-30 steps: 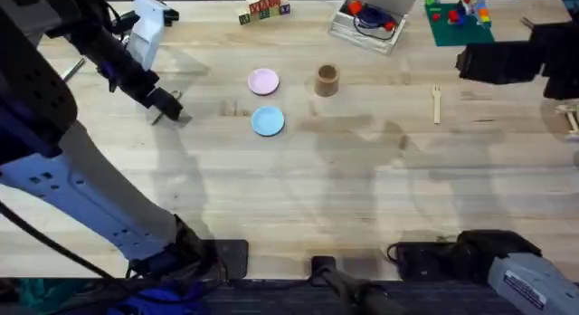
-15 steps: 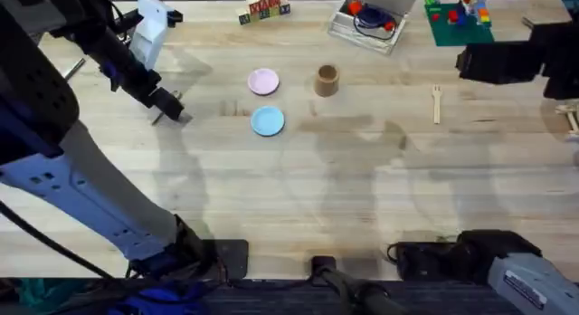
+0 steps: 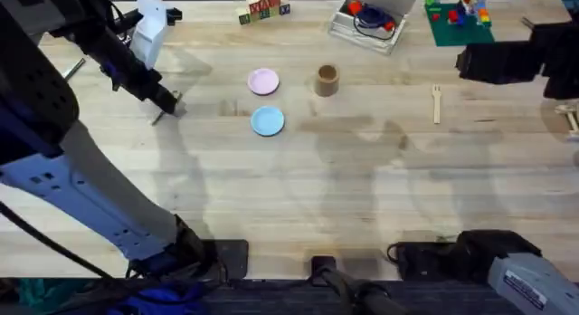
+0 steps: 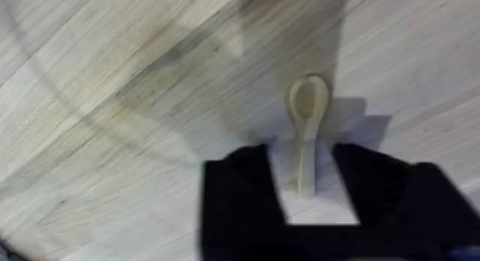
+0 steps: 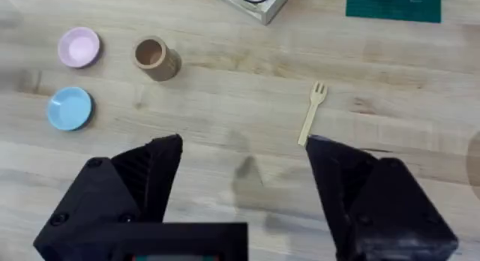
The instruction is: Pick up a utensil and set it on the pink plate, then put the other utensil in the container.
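Spoon lies on the desk between our left gripper's spread fingers, not yet pinched, while the pink plate sits bare, the fork rests untouched near our wide-open right gripper, and the brown cup waits.

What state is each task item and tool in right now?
spoon: flat on the table, handle between the open left tool fingers, not lifted.
fork: flat on the table, untouched.
pink plate: empty.
cup: upright, empty.
blue plate: empty.
right tool: open, holding nothing.
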{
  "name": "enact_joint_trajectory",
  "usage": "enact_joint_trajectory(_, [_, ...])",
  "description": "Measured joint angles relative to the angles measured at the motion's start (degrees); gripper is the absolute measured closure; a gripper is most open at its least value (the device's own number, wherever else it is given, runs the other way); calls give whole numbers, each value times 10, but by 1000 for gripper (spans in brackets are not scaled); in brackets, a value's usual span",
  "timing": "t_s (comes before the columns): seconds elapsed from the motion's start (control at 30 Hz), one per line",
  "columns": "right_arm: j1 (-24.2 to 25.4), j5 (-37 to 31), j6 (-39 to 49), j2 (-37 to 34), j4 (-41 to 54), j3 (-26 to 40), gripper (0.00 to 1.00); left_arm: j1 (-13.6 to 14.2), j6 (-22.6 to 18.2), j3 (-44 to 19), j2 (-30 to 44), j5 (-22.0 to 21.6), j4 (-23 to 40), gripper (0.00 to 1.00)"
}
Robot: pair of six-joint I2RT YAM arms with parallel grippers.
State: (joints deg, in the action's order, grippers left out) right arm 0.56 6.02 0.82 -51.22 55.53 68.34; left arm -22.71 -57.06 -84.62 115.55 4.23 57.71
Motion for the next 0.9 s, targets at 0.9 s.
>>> enact_joint_trajectory(0.9, [0,0,0,0,0,0,6,57,20,-67,34,42,92,960])
